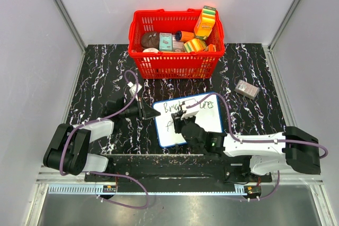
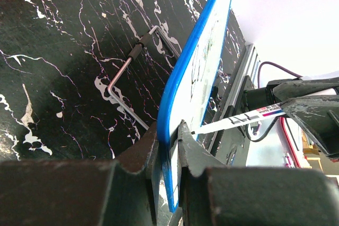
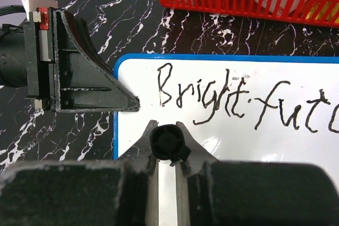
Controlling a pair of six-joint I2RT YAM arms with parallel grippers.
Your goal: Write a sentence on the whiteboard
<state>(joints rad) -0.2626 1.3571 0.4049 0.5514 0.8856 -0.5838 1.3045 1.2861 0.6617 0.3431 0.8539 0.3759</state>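
The whiteboard is tilted up from the black marble table, white with a blue rim. The sentence reads "Bright futu" in the right wrist view, running off the right edge; the top view shows a first stroke of a second line below it. My left gripper is shut on the board's left edge. My right gripper is shut on a black-capped marker. It holds the marker over the board's left part, tip at the surface.
A red basket with packaged goods stands just behind the board. A small grey box lies to the right. A bent metal wire bar is behind the raised board. White walls close in both sides.
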